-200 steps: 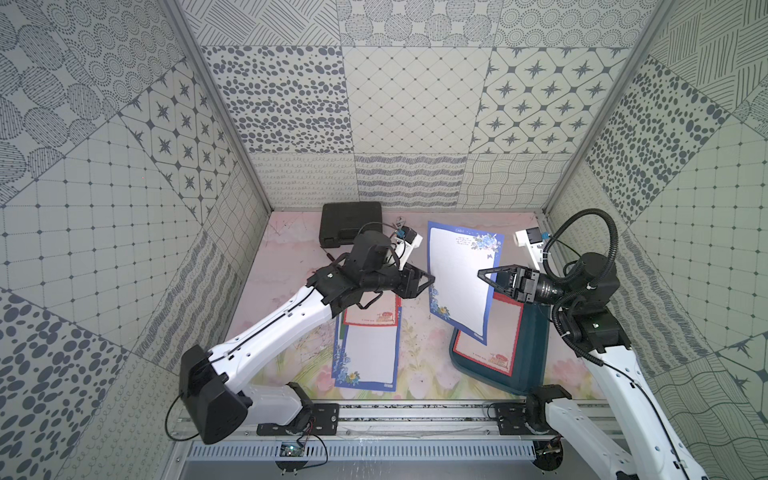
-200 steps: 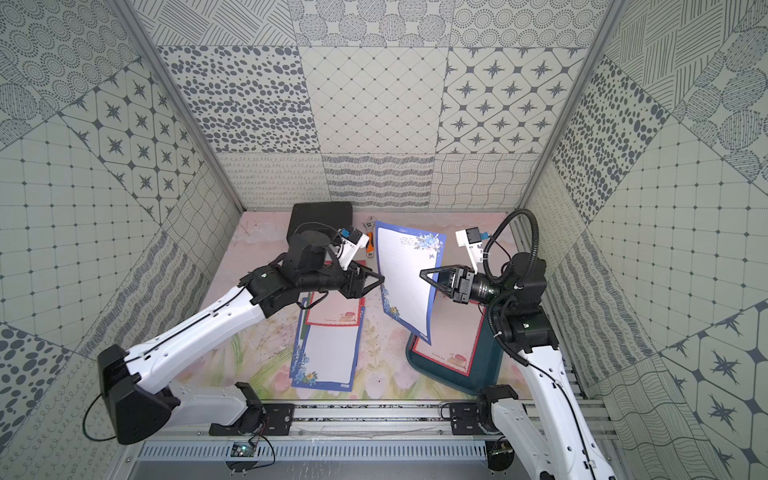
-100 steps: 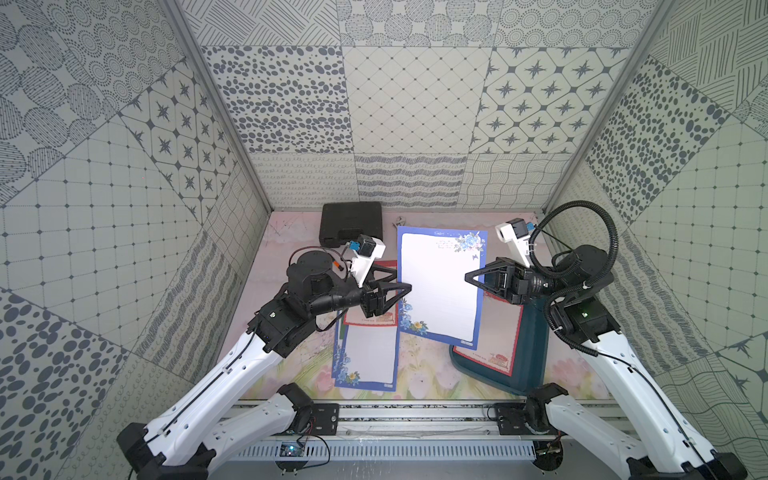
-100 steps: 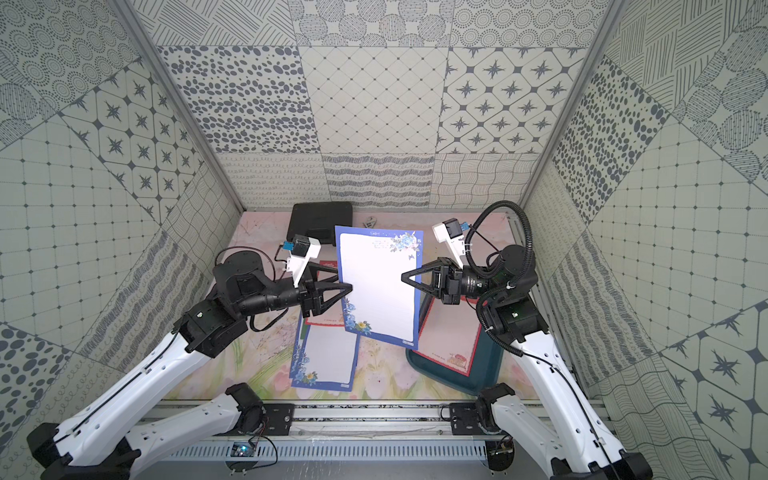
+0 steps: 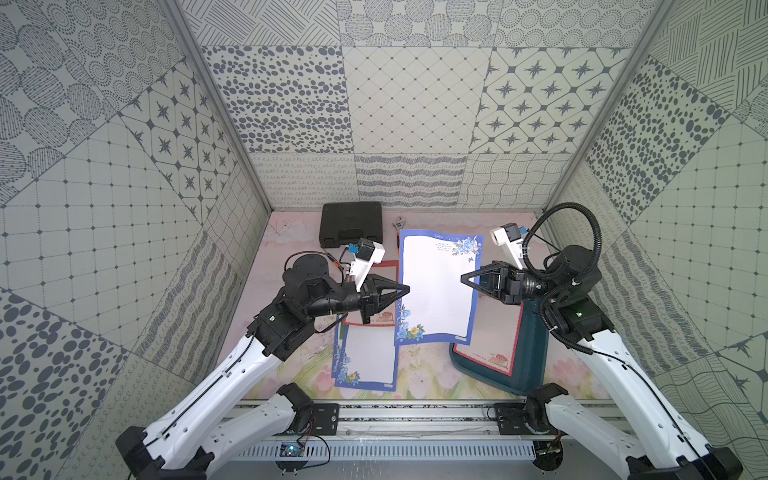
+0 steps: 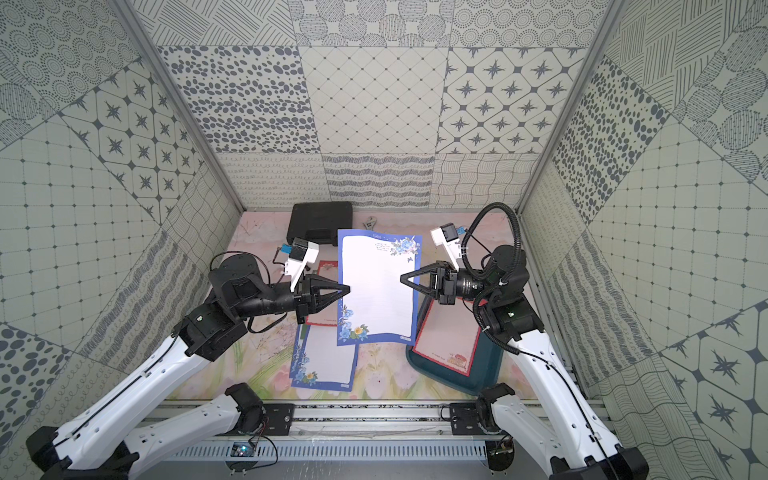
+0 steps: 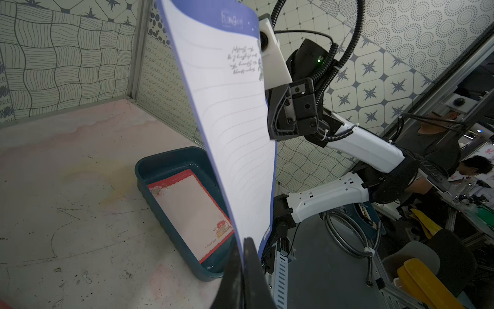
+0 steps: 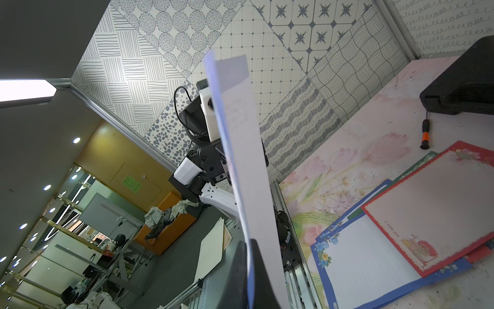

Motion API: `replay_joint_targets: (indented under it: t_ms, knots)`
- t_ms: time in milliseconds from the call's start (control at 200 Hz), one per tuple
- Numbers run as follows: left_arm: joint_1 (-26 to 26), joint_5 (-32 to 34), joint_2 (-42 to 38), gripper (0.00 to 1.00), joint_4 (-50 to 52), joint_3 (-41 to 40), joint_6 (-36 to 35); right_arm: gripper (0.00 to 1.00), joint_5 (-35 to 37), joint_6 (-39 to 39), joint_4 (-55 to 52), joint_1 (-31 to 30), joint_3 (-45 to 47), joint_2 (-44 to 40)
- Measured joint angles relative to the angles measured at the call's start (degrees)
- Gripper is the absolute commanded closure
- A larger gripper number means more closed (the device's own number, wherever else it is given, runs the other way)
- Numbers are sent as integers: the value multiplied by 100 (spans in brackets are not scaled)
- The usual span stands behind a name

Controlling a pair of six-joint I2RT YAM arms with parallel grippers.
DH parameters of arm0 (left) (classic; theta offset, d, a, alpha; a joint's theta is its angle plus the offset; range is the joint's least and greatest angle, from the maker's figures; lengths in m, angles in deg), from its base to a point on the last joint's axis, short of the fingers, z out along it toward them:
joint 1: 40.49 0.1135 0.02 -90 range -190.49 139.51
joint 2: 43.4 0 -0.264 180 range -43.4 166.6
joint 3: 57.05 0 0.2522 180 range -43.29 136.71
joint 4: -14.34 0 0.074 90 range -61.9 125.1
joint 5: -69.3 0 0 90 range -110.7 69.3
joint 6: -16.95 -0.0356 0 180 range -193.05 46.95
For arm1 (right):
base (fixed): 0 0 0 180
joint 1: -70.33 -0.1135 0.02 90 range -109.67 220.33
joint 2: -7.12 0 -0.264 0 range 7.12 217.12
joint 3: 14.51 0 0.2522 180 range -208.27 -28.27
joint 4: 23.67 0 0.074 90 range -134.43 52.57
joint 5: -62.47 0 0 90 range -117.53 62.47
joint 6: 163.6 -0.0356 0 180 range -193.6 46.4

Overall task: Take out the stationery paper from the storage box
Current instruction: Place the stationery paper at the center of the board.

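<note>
Holding a blue sheet (image 5: 436, 286) aloft between both grippers, above the table (image 5: 286, 245).
One long edge is pinched in the closed left gripper (image 5: 405, 289) and the opposite edge in the closed right gripper (image 5: 463, 277), with the sheet clear of the box (image 5: 534, 357). Several sheets are already laid in a pile (image 5: 365, 361) near the box. A red sheet (image 5: 496, 332) is seen inside it, so the task is judged mostly done: the held sheet is yet to be set down and the red one lifted out.

stationery paper (image 5: 436, 286): 6+ sheets | storage box (image 5: 530, 357): 1 | black case (image 5: 351, 222): 1 | screwdriver (image 8: 425, 133): 1 | wrench (image 5: 397, 224): 1
</note>
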Motion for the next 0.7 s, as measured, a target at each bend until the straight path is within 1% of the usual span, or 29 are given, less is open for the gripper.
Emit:
replay_joint_targets:
  t_ms: [125,175,230,260,280,295,325,425,515,555,600,700]
  knots:
    - [0,15,37,100,4,-44,140,90,50,142,-153,0,57,37]
    - [0,74,46,100,39,-70,186,82,87,236,-295,0,70,57]
    - [0,188,63,100,138,-79,225,78,175,363,-431,0,105,79]
    - [0,254,76,100,201,-79,238,68,219,424,-516,-4,118,87]
    - [0,313,92,100,264,-79,243,56,273,459,-568,-7,138,101]
    - [0,356,96,100,289,-79,254,49,289,501,-601,-11,155,107]
    - [0,452,122,100,396,-79,278,40,356,544,-678,-17,190,133]
    - [4,748,219,100,728,-111,323,22,616,743,-940,-37,289,313]
    - [52,962,339,100,1071,-184,363,9,1045,979,-1447,-37,286,498]
    - [103,1014,409,100,1231,-203,385,5,1259,1110,-1681,-37,282,551]
    - [179,1080,509,100,1401,-236,415,3,1580,1248,-1998,-37,262,588]
    - [400,1143,754,100,1744,-326,468,3,2337,1547,-2723,-37,50,680]
